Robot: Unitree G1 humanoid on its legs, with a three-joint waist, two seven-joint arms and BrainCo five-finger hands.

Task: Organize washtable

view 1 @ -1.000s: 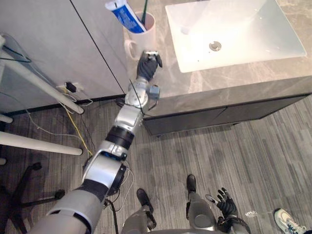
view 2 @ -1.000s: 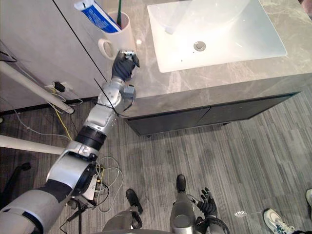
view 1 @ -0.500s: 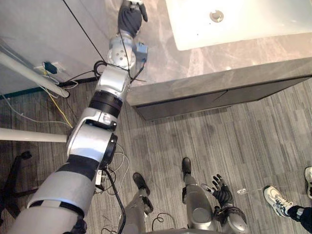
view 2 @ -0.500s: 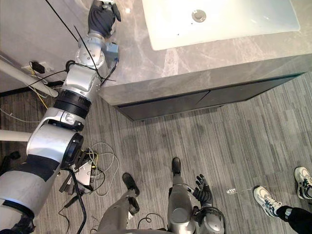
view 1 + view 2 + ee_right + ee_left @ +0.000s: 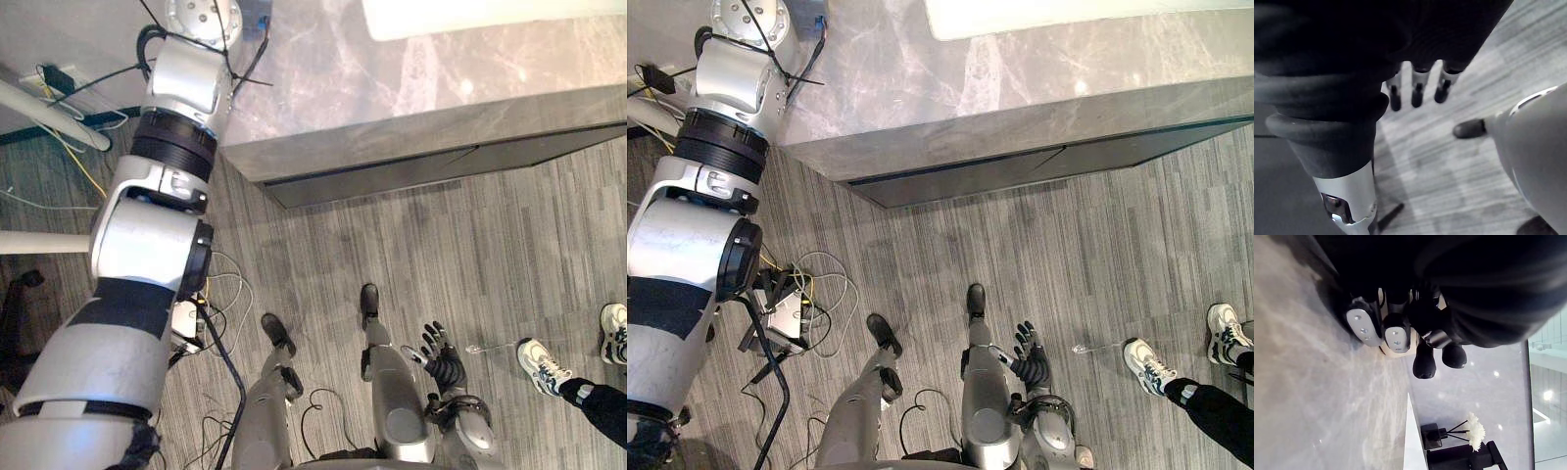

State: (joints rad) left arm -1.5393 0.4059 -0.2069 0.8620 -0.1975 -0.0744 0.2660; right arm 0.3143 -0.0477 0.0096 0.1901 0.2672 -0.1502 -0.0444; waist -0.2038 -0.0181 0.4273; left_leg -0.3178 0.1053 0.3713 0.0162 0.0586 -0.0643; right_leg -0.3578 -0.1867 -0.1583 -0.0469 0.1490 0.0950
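Grey marble counter [image 5: 392,88], white basin [image 5: 470,10] set into its far side. The left robot hand [image 5: 1396,335] was down at the counter top to the left of the basin, with its fingers curled in tight. A cream-coloured item [image 5: 1385,351] showed through the gaps between them, so I read the hand as closed against it, not gripping it. I couldn't tell what the item was or whether it rested on the counter. So the task's thing was in front of that hand, left of the basin. The right robot hand [image 5: 439,357] hung well away from the basin, low over the floor [image 5: 470,264], fingers loose and spread, nothing in it.

Risks as I judged them:
- The closed fingers were only against the item. A quick lift or a twist of the wrist could let the item slip, and a drop onto stone could chip or spill it.
- The left arm [image 5: 157,235] was stretched far out along the counter end left of the basin. Small errors at that reach could drag the item toward the edge and off.
- A dark vase [image 5: 1431,436] with a white flower stood further along by the basin. A wide sweep that way could knock it over.
- A person's shoe [image 5: 539,364] was on the floor on the near side of the basin, close to the idle hand. A step or arm swing there could make contact.
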